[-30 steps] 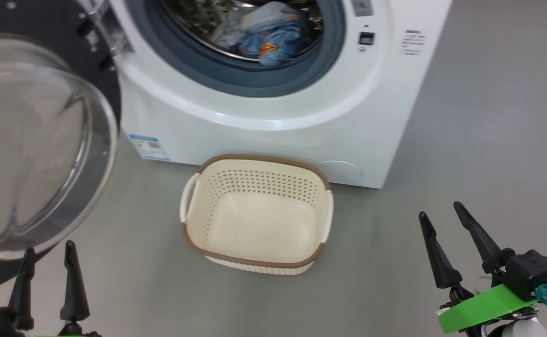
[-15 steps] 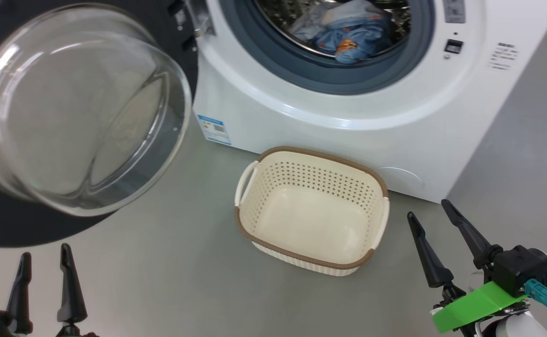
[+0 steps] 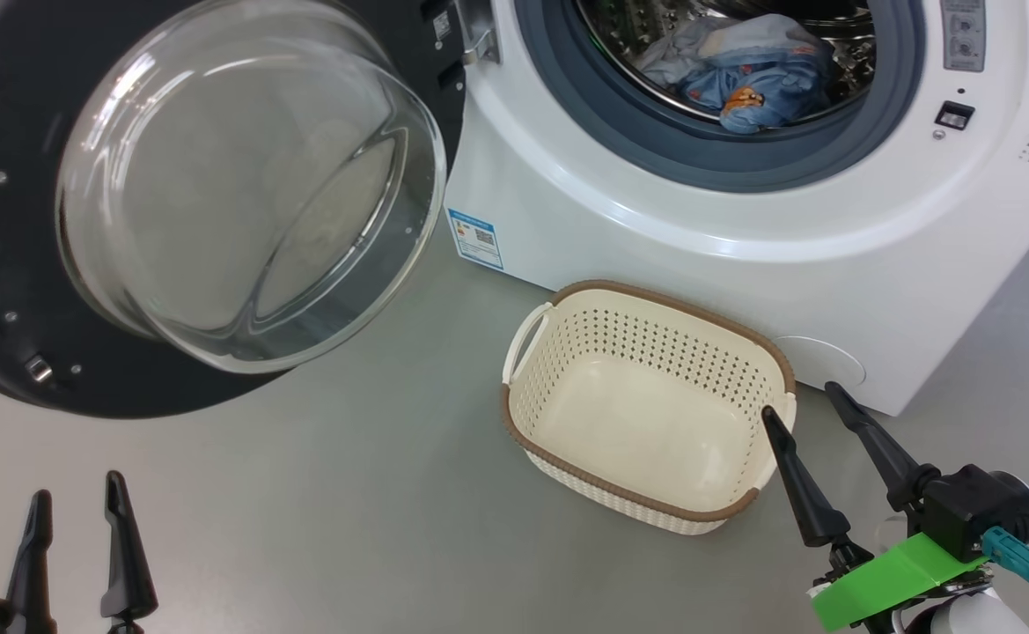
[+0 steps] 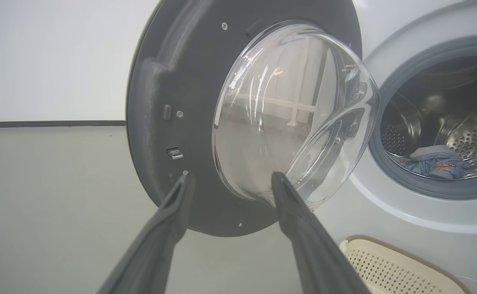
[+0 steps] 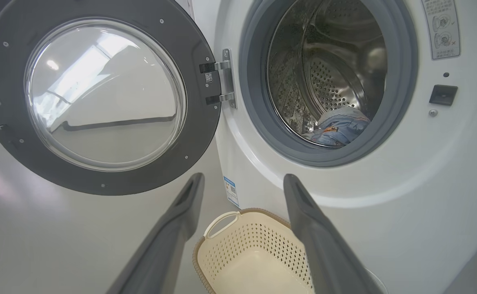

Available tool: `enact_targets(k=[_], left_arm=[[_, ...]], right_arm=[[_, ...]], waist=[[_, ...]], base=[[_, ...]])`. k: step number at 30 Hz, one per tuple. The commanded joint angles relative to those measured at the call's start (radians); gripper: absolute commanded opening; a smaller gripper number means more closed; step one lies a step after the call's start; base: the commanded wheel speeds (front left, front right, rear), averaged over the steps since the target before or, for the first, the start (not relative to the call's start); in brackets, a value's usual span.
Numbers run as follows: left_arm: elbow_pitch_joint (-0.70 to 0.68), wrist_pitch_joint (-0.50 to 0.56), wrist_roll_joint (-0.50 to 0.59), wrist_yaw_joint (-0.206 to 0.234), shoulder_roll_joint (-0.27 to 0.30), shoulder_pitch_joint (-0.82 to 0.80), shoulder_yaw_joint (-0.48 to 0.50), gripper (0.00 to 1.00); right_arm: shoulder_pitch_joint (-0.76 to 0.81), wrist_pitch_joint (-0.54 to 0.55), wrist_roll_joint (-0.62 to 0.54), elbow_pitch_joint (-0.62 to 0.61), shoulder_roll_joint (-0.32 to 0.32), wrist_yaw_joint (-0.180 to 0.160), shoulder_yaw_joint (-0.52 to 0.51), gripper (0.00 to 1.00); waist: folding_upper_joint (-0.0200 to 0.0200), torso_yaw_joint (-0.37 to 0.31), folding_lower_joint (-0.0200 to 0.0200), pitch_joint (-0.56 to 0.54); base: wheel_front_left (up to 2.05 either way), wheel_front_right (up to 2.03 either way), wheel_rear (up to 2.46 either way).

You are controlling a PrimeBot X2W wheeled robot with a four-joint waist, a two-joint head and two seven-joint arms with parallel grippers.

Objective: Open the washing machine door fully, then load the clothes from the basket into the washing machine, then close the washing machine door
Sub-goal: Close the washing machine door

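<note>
The white washing machine (image 3: 743, 238) stands ahead with its round black door (image 3: 3, 291) swung wide open to the left, glass bowl (image 3: 250, 194) facing me. Blue denim-like clothes (image 3: 747, 75) with an orange print lie inside the steel drum (image 5: 336, 126). The cream basket (image 3: 646, 405) sits on the floor before the machine with nothing in it. My left gripper (image 3: 74, 502) is open at the lower left, below the door and apart from it. My right gripper (image 3: 804, 401) is open at the lower right, beside the basket's right end, holding nothing.
Grey floor (image 3: 347, 493) spreads around the basket and under the door. A blue label sticker (image 3: 476, 238) marks the machine's lower left corner. A white wall (image 4: 50, 57) with a dark baseboard runs behind the door in the left wrist view.
The head camera has swung left, so door, machine and basket have shifted right in the picture. Both grippers stay open and empty; nothing else has visibly moved.
</note>
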Motion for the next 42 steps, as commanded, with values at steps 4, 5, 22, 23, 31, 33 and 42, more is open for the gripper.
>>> enact_targets(k=[4,5,22,23,31,33,42], left_arm=[[-0.028,-0.006,-0.007,0.004,0.015,0.001,0.036,1.00],[-0.030,-0.006,-0.007,0.005,0.015,0.003,0.036,1.00],[-0.105,-0.006,-0.332,0.001,0.015,-0.071,0.109,0.00],[-0.117,-0.006,-0.396,0.001,0.016,-0.085,0.107,0.00],[-0.128,0.051,-0.958,0.001,0.278,-0.182,0.112,0.00],[-0.085,0.089,-1.074,0.001,0.340,-0.217,0.139,0.00],[0.194,0.392,-1.428,0.001,0.517,-0.390,0.229,0.00]], right_arm=[[-0.034,-0.005,0.009,-0.021,-0.011,0.004,0.025,1.00],[-0.033,-0.005,0.009,-0.021,-0.011,0.004,0.025,1.00],[-0.032,-0.005,0.009,-0.022,-0.006,0.004,0.022,1.00],[-0.033,-0.005,0.009,-0.022,-0.005,0.004,0.022,1.00],[-0.049,-0.005,0.008,-0.017,0.002,0.004,0.033,1.00],[-0.054,-0.005,0.008,-0.015,0.003,0.004,0.036,1.00],[-0.071,-0.005,0.007,-0.009,-0.009,0.004,0.047,1.00]], waist=[[-0.0001,0.010,0.0000,-0.004],[-0.0001,0.011,0.0000,-0.005],[-0.0001,0.009,0.0000,0.013],[-0.0001,0.009,0.0000,0.014],[-0.0001,-0.002,0.0000,0.034],[-0.0001,-0.007,0.0000,0.039],[-0.0001,-0.016,0.0000,0.069]], base=[[0.00,0.00,0.00],[0.00,0.00,0.00],[0.00,0.00,0.00],[0.00,0.00,0.00],[0.00,0.00,0.00],[0.00,0.00,0.00],[0.00,0.00,0.00]])
